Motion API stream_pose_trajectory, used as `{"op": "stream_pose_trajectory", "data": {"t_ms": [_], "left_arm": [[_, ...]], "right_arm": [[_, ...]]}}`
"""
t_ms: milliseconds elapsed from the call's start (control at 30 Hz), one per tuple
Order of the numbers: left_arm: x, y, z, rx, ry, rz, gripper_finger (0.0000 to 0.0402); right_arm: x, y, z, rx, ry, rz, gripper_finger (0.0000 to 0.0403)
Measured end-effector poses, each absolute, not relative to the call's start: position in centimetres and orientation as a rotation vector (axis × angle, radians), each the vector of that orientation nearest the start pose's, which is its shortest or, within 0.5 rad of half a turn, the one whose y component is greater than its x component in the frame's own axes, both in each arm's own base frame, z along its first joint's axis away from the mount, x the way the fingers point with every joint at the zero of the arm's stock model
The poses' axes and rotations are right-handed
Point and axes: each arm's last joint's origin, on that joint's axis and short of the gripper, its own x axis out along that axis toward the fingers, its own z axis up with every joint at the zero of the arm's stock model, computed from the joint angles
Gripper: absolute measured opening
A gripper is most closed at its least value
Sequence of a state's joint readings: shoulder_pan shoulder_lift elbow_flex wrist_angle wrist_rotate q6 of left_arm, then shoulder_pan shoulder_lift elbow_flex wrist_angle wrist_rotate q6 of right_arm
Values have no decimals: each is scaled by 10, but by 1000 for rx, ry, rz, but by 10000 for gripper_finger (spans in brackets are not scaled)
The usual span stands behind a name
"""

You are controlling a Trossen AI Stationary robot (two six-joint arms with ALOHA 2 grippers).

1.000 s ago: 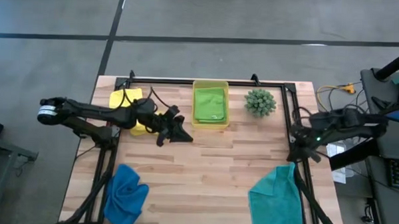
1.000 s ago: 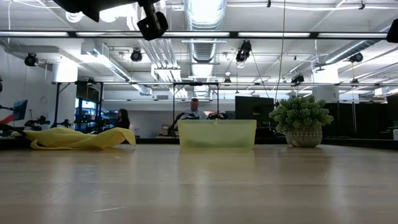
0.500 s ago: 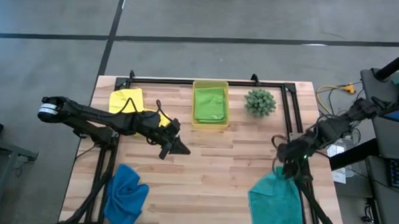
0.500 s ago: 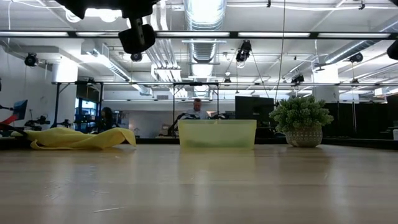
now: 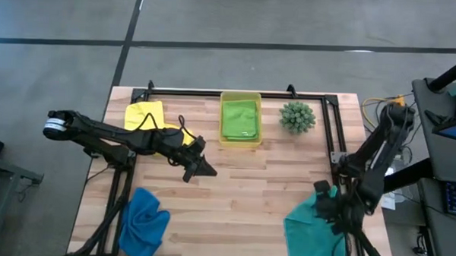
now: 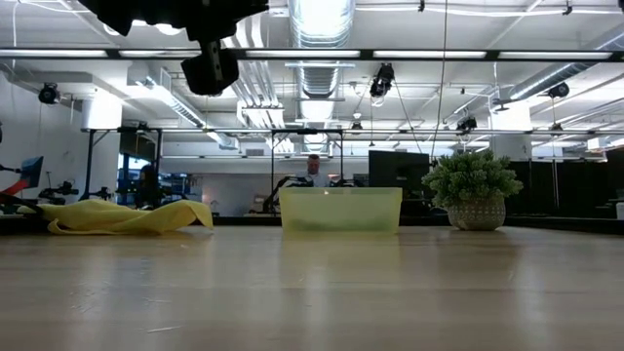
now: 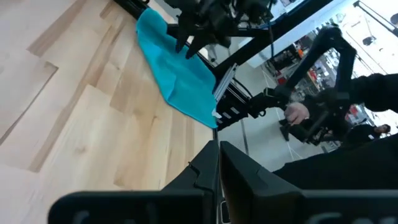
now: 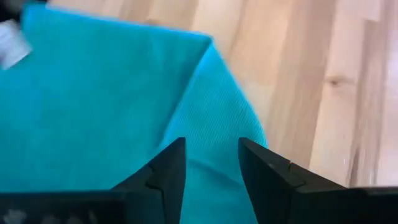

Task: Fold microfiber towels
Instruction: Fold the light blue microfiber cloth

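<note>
The teal towel (image 5: 306,231) lies crumpled at the table's near right corner and also shows in the left wrist view (image 7: 177,71). My right gripper (image 8: 211,158) hangs open just over its far right part (image 5: 326,206). The blue towel (image 5: 144,221) lies bunched at the near left. The yellow towel (image 5: 146,114) lies at the far left. A lime green towel (image 5: 240,119) lies folded in the bin. My left gripper (image 5: 204,169) is shut and holds nothing, above the bare wood left of centre. My right gripper points down at a raised fold of the teal towel (image 8: 214,106), one finger (image 8: 165,168) on either side of it. I cannot tell whether the fingers touch the cloth.
The yellow-green bin (image 5: 221,139) stands at the far middle, with the small plant (image 5: 297,117) to its right. A black frame (image 5: 334,139) runs along the table's sides and far edge. Bare wood lies between the blue and teal towels.
My right gripper has swung from the table's right edge toward the near edge and down over the teal towel. My left gripper has gone a little toward the near edge and then kept still.
</note>
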State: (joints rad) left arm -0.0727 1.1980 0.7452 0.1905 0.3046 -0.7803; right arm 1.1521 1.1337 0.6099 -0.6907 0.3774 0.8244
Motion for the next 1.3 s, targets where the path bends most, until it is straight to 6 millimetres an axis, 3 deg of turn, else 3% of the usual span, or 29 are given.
{"op": "stream_pose_trajectory", "data": {"t_ms": [233,467,633,800,1000,1300], "left_arm": [[261,-28,272,-822,390,-255,1],[261,-28,273,-824,390,-255,1],[261,-28,273,-844,394,-251,1],[261,-28,273,-847,394,-251,1],[261,-28,272,-846,395,-251,1],[260,-28,269,-847,403,-247,1]], "right_arm": [[86,209,157,14,996,221,134],[92,228,130,-13,1079,54,121],[94,234,127,32,1089,-3,105],[94,232,138,55,1054,4,91],[91,222,143,-13,1057,-43,81],[91,222,137,-96,1075,-21,86]]}}
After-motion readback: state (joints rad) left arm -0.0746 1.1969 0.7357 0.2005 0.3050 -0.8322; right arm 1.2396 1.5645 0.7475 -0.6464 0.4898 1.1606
